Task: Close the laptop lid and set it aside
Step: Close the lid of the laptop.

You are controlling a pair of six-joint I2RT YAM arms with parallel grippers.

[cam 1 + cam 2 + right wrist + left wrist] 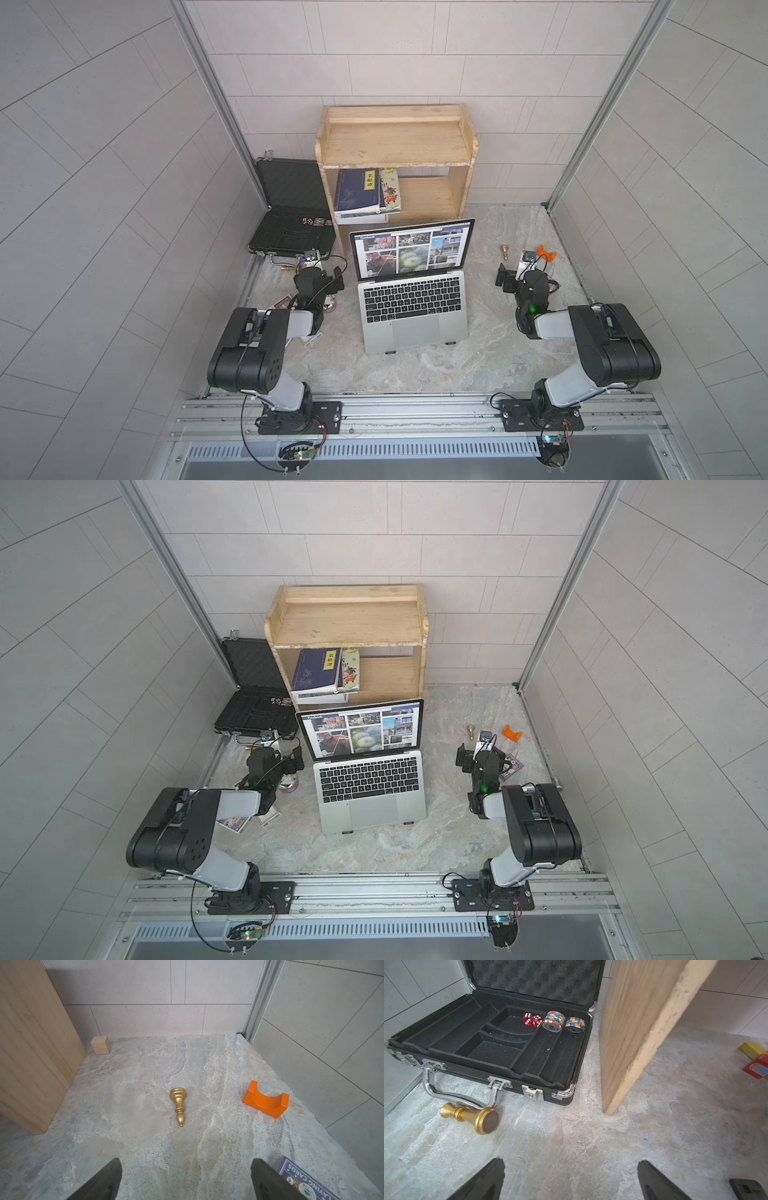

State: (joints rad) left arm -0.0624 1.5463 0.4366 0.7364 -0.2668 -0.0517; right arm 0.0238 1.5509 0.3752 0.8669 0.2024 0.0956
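The laptop (412, 309) is sitting open at mid-table. Its keyboard is facing the arms' rail, and two small black feet (390, 352) are showing under its front edge. The laptop lid (411, 251) is standing raised and leaning slightly back, its screen glowing with photo tiles. Just behind the lid a wooden shelf (395, 141) is standing against the back wall, with books (359, 191) leaning in its lower bay.

The left hand (571, 1160) is hovering over the bare table (591, 1136) near the laptop's left side, not touching it. Its fingers are spread wide and gripping nothing. Ahead of it a black briefcase (492, 1047) is lying open, with two red dice (537, 1020) and two stacks of poker chips (552, 1021) resting in its tray. A gold chess piece (471, 1116) is lying on its side against the case handle.

The right hand (186, 1160) is hovering on the laptop's right, well apart from it, likewise spread wide and empty. Ahead of it a second gold piece (178, 1105) is lying on its side, with an orange arch block (266, 1101) resting near it. A wooden cube (100, 1045) is sitting by the shelf's side panel. A playing-card box (305, 1182) is lying just beside one finger.
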